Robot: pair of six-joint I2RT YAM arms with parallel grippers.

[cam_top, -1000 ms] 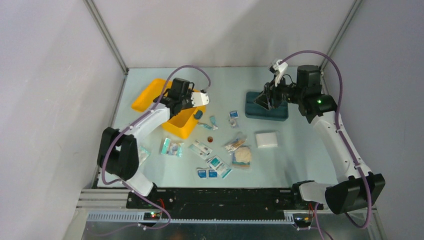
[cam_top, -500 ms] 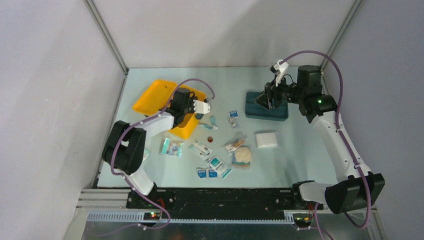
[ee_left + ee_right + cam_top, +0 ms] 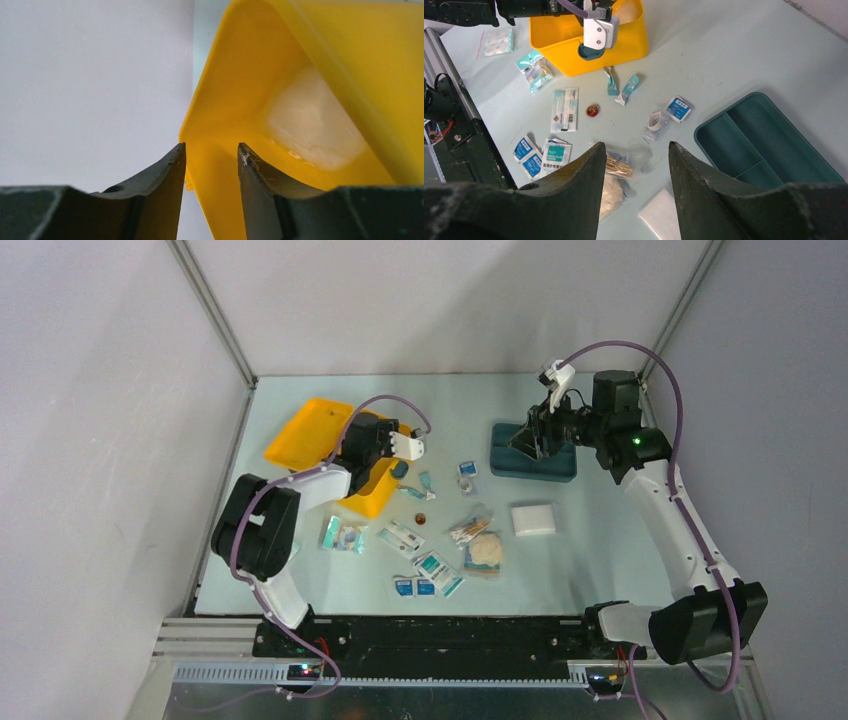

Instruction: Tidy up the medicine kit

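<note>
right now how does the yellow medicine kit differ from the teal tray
The medicine kit is bright yellow; the tray is dark teal. The kit is deep-walled with its lid swung open; the tray is shallow, lidless and split into compartments. Both are open-topped containers.

Bright yellow box [image 3: 312, 430] far left, dark teal tray [image 3: 552, 469] far right, plain white square packet [image 3: 532, 519] right of centre, blue-and-white printed sachets [image 3: 413, 587] near centre, small red-brown disc [image 3: 421, 519], pale blue-green table [image 3: 600, 560], purple cables [image 3: 620, 345], grey walls [image 3: 450, 300]
</note>
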